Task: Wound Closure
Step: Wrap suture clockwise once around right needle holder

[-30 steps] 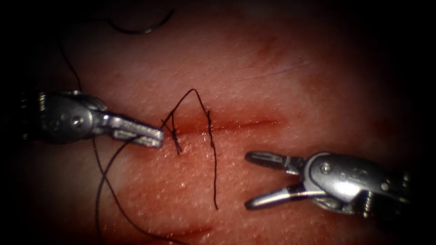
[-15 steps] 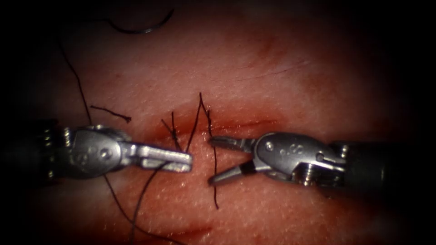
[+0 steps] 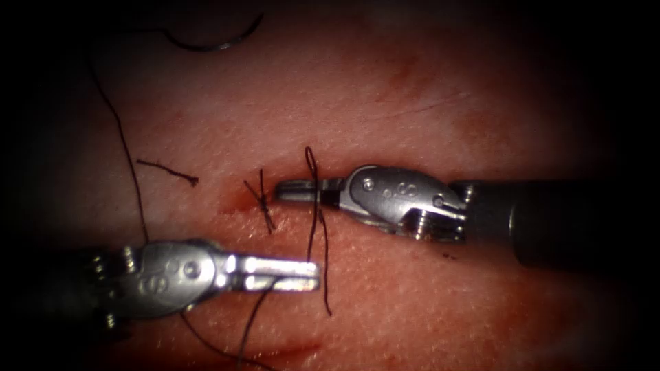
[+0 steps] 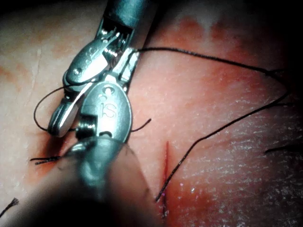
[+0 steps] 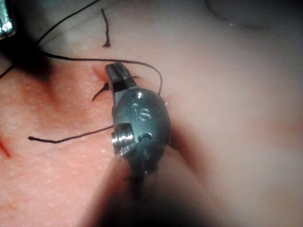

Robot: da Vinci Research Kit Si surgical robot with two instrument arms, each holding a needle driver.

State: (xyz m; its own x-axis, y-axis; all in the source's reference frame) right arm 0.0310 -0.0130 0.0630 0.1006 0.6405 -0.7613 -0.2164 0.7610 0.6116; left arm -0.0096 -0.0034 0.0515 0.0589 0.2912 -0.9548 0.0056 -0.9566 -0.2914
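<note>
Since half a second ago the right arm's steel needle driver [image 3: 292, 190] has closed its empty jaws through the looped dark suture thread [image 3: 313, 206] at the cut, while the left arm's steel needle driver [image 3: 302, 273] has dropped down and slightly right, jaws shut on thread. One knotted stitch [image 3: 262, 200] sits on the reddish pork tissue [image 3: 412, 295] — the curved dark needle [image 3: 213, 42] lies loose, well above-left of the cut; the cut to the right is unstitched.

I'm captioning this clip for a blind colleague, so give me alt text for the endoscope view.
The right tool is shut, empty, through the looped thread at the cut in the tissue, while the left tool, below, is shut on a thread strand. The needle lies free on the tissue, far upper left.
</note>
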